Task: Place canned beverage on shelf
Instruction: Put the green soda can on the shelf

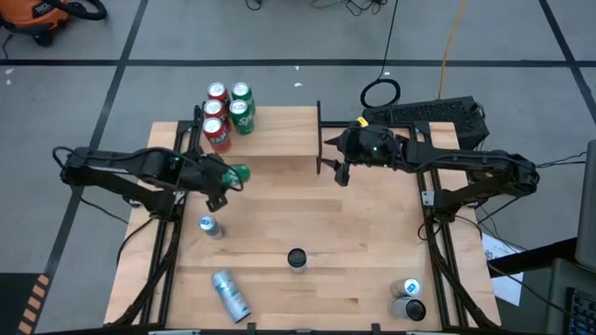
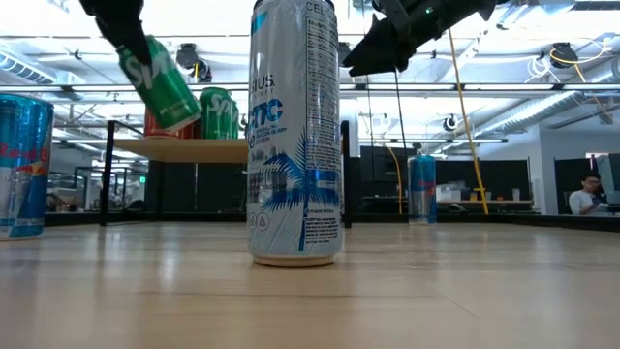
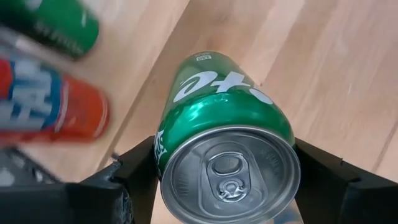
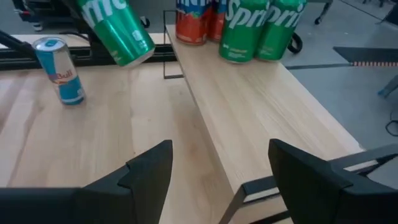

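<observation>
A green soda can (image 1: pixel 240 172) hangs tilted above the table, just near of the shelf's left half, with my left gripper (image 1: pixel 226 182) shut on it; it also shows in the low view (image 2: pixel 160 82) and the right wrist view (image 4: pixel 117 28). The shelf (image 1: pixel 279 130), a light-wood board with black uprights, stands at the table's far side. Several red and green cans (image 1: pixel 228 112) stand on its left end. My right gripper (image 1: pixel 340 169) hovers open at the shelf's right end, holding nothing (image 4: pixel 221 168). My left gripper pinches the green can's side wall just below its top rim (image 3: pixel 163 149) between its two fingers (image 3: pixel 134 171), one on each side. The fingers slant down from the table's left side. The can is lifted clear of the table and tilted, its bottom end lowest.
On the table stand a blue Red Bull can (image 1: pixel 209 226), a tall white can (image 1: pixel 296 259) at the middle front, and two cans (image 1: pixel 408 298) at the near right corner. A silver can (image 1: pixel 231 293) lies on its side near the front left. The shelf's right half (image 4: pixel 261 106) is bare.
</observation>
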